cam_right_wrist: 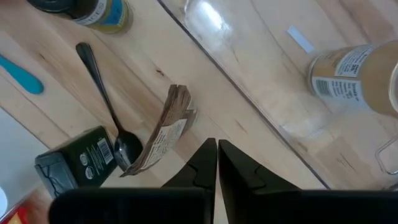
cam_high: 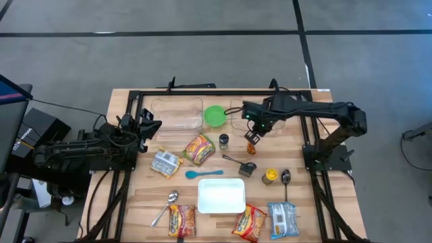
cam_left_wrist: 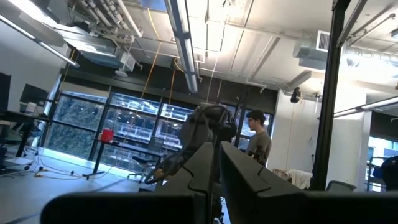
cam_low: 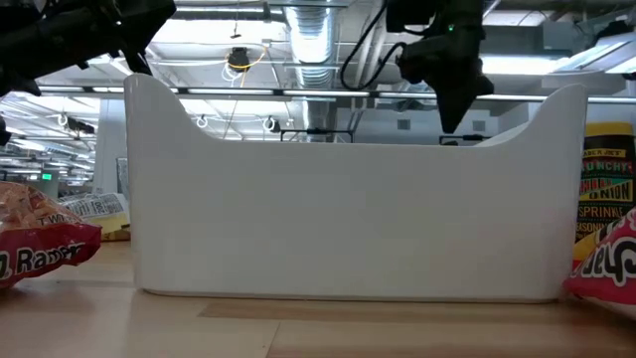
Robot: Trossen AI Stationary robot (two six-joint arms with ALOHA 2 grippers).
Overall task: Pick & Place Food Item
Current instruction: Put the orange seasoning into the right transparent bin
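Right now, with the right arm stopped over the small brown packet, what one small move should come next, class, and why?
Probably open the jaws of the right gripper, then lower. They are shut and empty above the brown packet, which lies untouched on the table beside the spoon. The left gripper waits at the left edge.

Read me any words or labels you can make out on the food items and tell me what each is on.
"Ramen", partly cut off: red noodle packet.
"CRUNCHY ... ONION ... SPRINKLE": yellow jar.
Large white letters, cut off, unreadable: red packet.
Print on the small packet and dark tin: too small to read.
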